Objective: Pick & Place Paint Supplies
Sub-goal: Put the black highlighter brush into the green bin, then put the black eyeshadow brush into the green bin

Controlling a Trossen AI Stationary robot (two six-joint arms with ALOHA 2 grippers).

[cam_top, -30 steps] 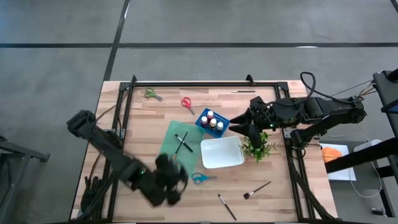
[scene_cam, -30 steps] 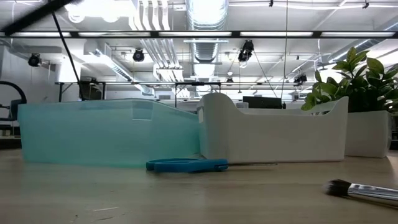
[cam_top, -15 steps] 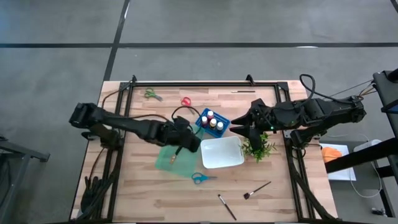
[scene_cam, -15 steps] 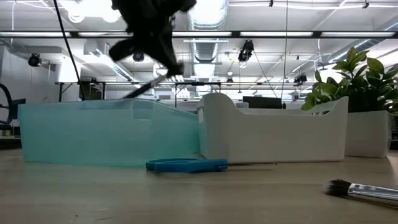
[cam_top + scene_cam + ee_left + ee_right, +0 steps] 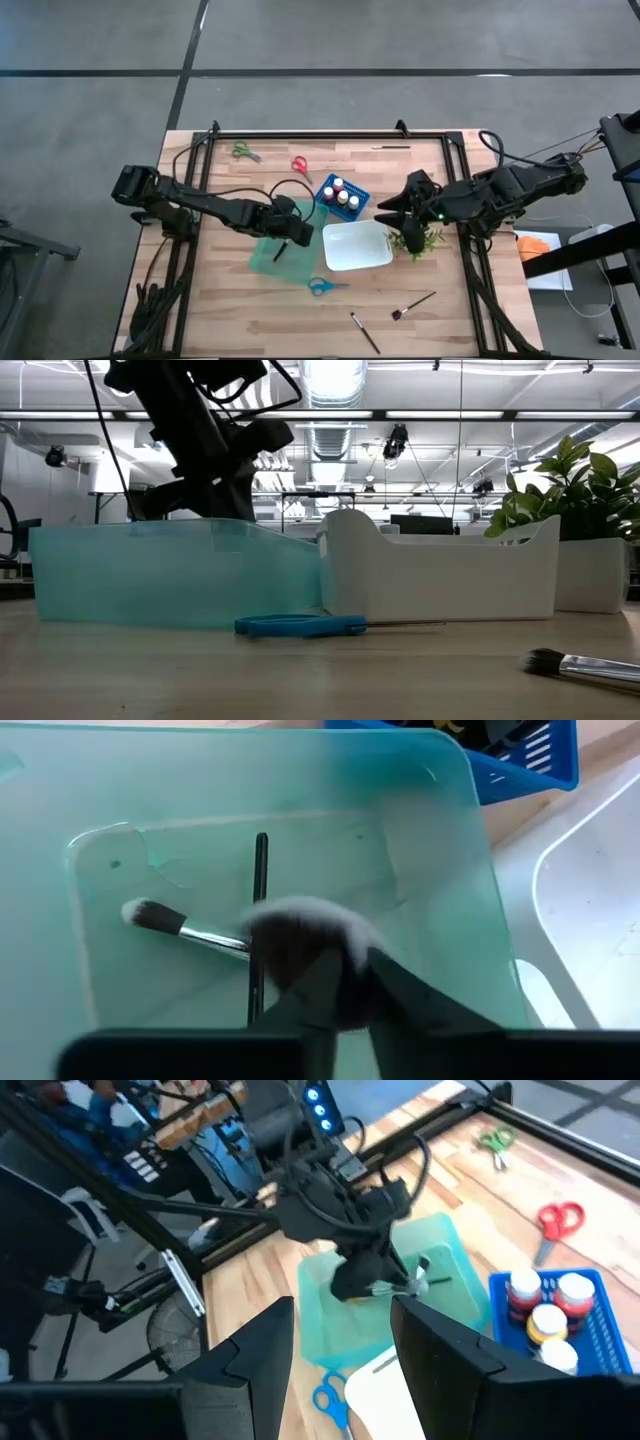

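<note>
Hovering over the teal bin [image 5: 268, 250], my left gripper [image 5: 288, 234] pinches a fluffy brush [image 5: 300, 938] by its handle, the bristles pointing down into the bin. Only my left wrist view shows two slim brushes [image 5: 178, 925] crossed on the bin's floor. My right gripper [image 5: 392, 207], fingers spread and empty, waits beyond the white bin [image 5: 355, 245], beside the blue basket [image 5: 341, 195] of paint bottles.

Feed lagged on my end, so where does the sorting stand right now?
Done: two brushes lie in the teal bin, and the paint bottles sit in the blue basket. In hand: the left gripper is over the teal bin with a fluffy brush. Left: three brushes and the blue, red and green scissors on the table.
</note>
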